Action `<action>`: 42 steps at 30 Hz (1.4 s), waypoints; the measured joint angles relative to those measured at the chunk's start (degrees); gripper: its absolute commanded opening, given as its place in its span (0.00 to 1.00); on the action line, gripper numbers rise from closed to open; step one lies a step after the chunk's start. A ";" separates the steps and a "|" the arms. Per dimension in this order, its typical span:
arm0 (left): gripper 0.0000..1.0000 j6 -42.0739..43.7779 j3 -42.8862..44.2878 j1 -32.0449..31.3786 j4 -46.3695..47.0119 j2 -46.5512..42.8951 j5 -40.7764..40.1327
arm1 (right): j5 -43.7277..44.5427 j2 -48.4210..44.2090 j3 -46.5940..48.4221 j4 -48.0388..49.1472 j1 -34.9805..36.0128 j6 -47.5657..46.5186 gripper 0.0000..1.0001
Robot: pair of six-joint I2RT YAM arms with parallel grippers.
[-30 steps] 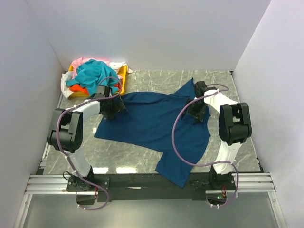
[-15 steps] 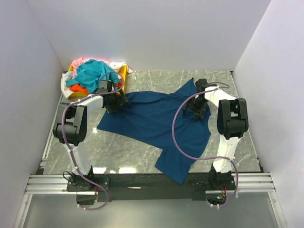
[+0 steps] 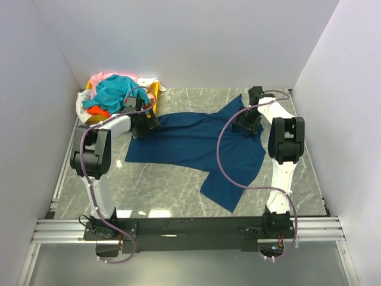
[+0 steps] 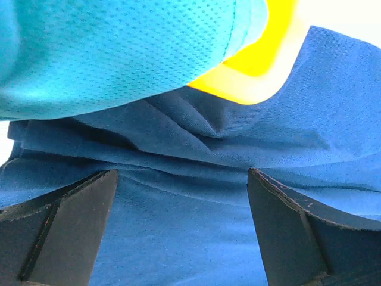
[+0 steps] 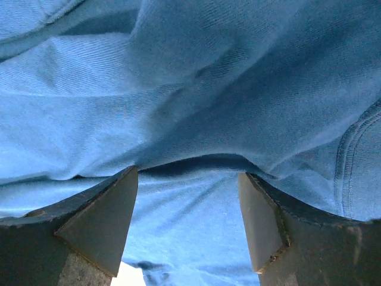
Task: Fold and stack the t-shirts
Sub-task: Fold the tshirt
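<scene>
A large navy blue t-shirt (image 3: 196, 143) lies spread on the marble table, one sleeve toward the near right. My left gripper (image 3: 144, 123) is over its far left edge, next to the tray. In the left wrist view the left gripper (image 4: 181, 176) has its jaws wide apart with navy cloth (image 4: 178, 238) lying between them. My right gripper (image 3: 246, 124) is over the shirt's far right part. In the right wrist view the right gripper (image 5: 187, 173) is also open, with a navy fold (image 5: 196, 107) across the fingertips. Teal (image 3: 113, 90), orange (image 3: 98, 111), pink (image 3: 102, 77) and white (image 3: 83, 106) t-shirts are piled at the back left.
The pile sits in a shallow yellow tray (image 3: 153, 95) at the table's back left corner; its rim (image 4: 262, 59) and the teal shirt (image 4: 119, 47) show just beyond the left fingers. White walls enclose the table on three sides.
Both grippers have moved toward the back of the table, and the navy shirt has slid back with them and lies flatter; its near sleeve has pulled away from the front edge.
</scene>
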 measured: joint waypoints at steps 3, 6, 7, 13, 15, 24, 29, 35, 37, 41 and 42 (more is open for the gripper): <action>0.97 0.02 -0.26 0.00 -0.28 -0.59 -0.98 | -0.22 0.55 1.42 -0.13 -0.02 -0.87 0.75; 0.97 0.09 -3.69 0.17 -1.25 -4.02 -3.43 | -0.22 0.55 2.01 -0.11 -0.11 -1.68 0.75; 0.98 -0.04 -5.33 0.24 -1.31 -5.68 -4.37 | -0.22 0.52 2.01 -0.15 -0.13 -1.84 0.75; 0.97 -1.60 -16.76 0.79 -3.56 -21.03 -11.72 | -0.37 -0.81 1.68 -0.63 -0.17 -2.05 0.75; 0.94 -2.21 -20.37 1.55 -3.69 -25.53 -13.51 | -0.85 -2.71 0.55 -0.13 -0.17 -1.99 0.75; 0.65 -3.02 -29.11 9.44 -3.76 -28.06 -15.47 | -2.34 -11.30 -5.16 0.24 0.22 -1.11 0.75; 0.57 -2.84 -30.93 9.70 -2.23 -27.39 -14.49 | -2.40 -13.44 -6.93 0.50 0.52 -0.87 0.74; 0.49 -2.82 -32.72 9.70 0.39 -27.08 -12.79 | -2.56 -13.79 -9.64 1.05 0.66 -0.28 0.74; 0.48 -2.82 -32.98 9.70 1.03 -27.08 -12.33 | -2.56 -13.81 -10.21 1.20 0.72 -0.09 0.74; 0.45 -2.80 -33.27 9.70 2.10 -27.02 -11.47 | -2.56 -13.90 -10.29 1.33 0.85 -0.02 0.74; 0.44 -2.80 -33.27 9.70 2.21 -26.95 -11.37 | -2.54 -13.99 -10.29 1.38 0.92 0.02 0.74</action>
